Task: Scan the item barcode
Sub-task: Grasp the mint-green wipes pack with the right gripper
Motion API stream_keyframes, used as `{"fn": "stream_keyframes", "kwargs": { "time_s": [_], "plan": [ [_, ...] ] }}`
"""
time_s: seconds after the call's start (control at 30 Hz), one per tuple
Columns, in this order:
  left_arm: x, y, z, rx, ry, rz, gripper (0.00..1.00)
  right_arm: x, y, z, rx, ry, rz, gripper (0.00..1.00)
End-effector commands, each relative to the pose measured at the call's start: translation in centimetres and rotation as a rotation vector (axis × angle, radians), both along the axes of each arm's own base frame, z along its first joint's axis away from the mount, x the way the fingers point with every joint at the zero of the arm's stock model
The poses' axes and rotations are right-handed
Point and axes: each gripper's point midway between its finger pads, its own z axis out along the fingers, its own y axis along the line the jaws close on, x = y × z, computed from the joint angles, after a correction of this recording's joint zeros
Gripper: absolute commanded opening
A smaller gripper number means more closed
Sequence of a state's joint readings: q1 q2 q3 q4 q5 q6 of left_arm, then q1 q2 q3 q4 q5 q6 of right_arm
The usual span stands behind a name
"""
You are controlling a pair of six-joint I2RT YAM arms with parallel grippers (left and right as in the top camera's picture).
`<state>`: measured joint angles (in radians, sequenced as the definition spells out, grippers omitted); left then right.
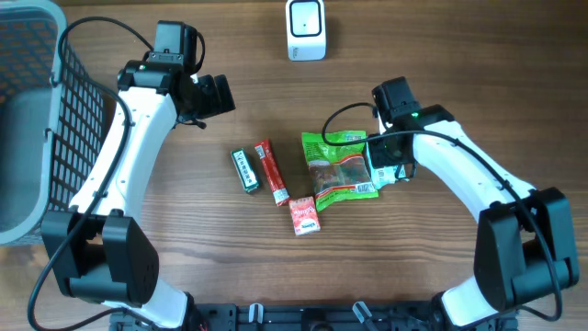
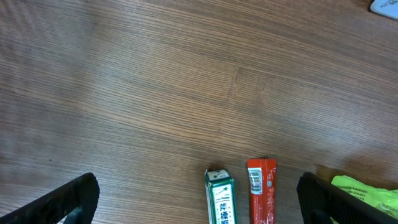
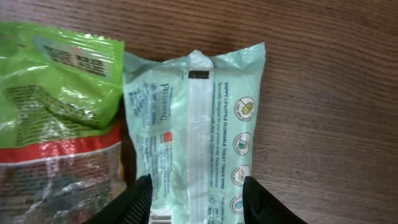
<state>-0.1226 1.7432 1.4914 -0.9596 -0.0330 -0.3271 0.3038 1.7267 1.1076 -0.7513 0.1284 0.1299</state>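
Two robot arms reach over a wooden table point(image 1: 441, 74). The right hand point(image 3: 198, 199) is down over a pale green pack of wipes point(image 3: 193, 137). The pack lies flat on the right side of the table, with its back seam facing up. One black finger point(image 3: 134, 199) is at each long side of the pack, right up against it. I cannot tell if they are squeezing it or only touching it. A bright green snack bag point(image 1: 338, 170) with a red stripe lies just beside the pack, and their edges meet.

The left hand point(image 2: 198, 196) hangs above bare wood, well apart from the wipes. Its fingers are spread wide and nothing is between them. Near it lie a thin green box point(image 2: 219, 199) and a red stick pack point(image 2: 261, 190). They are side by side but not touching. A small red packet point(image 1: 304, 215) lies a bit closer to the robot.

A white scanner point(image 1: 305, 29) stands at the far edge of the table, well apart from the wipes. A grey basket point(image 1: 69, 119) sits at the far left.
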Motion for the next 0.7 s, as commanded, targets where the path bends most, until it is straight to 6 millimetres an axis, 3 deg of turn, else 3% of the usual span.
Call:
{"fn": "stream_keyframes", "kwargs": {
  "time_s": [0.0,0.13,0.37,0.67],
  "plan": [
    [-0.1,0.3,-0.4,0.015,0.009,0.001,1.00,0.1,-1.9,-0.5,-0.088,-0.021,-0.035,0.48],
    [-0.1,0.3,-0.4,0.015,0.009,0.001,1.00,0.7,-2.8,-0.8,-0.022,-0.023,-0.082,0.53],
    [-0.1,0.3,-0.4,0.015,0.009,0.001,1.00,0.5,-2.0,-0.8,0.295,0.046,-0.093,0.53],
    [-0.1,0.3,-0.4,0.015,0.009,0.001,1.00,0.6,-1.7,-0.9,0.362,0.056,-0.079,0.53]
  ]
}}
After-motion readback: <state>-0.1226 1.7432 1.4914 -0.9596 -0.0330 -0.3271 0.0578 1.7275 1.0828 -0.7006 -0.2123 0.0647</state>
